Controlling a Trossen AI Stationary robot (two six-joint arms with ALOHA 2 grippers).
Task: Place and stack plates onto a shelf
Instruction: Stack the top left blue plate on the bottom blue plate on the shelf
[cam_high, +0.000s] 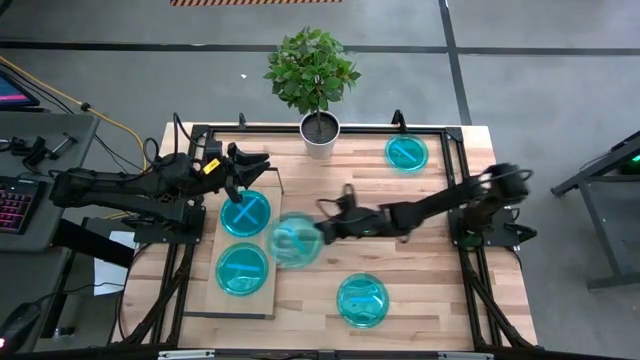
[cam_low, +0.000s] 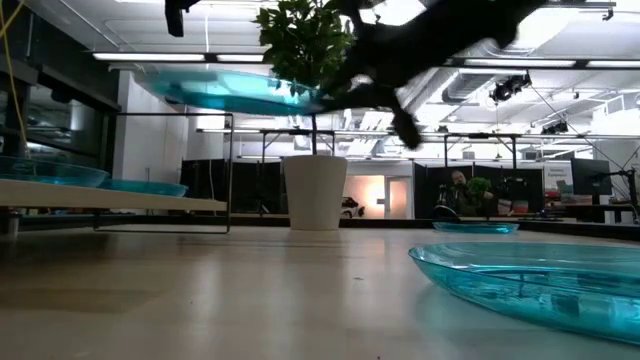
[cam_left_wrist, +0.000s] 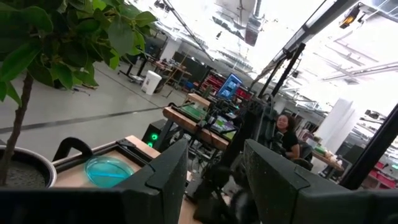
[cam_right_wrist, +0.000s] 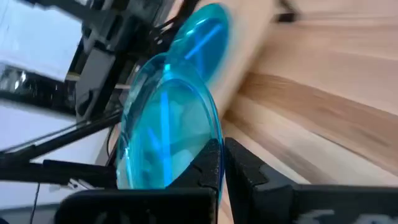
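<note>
Plate held in the air beside the shelf

Right hand (cam_high: 322, 228) reaches across the middle of the tabletop (cam_high: 430, 270) with its fingers clamped on the rim of a blue plate (cam_high: 295, 240). The right wrist view shows the two dark fingers pinched together on the plate's edge. The low view shows this carried plate (cam_low: 235, 92) well above the tabletop, level with the leaves of the potted plant (cam_low: 313, 150). From above, it hangs just beside the shelf's right edge, between the plates already there.

The shelf (cam_high: 212, 300) lies along the left side of the tabletop. Two stacked plates sit on its far half and a single plate (cam_high: 242, 268) on its near half.

Two more plates lie on the tabletop: one (cam_high: 362, 300) near the front edge, one (cam_high: 406, 153) at the far right corner.

Left hand (cam_high: 243, 168) hovers above the far end of the shelf, its fingers apart and holding nothing. A person (cam_left_wrist: 287, 134) sits in the room beyond.
</note>
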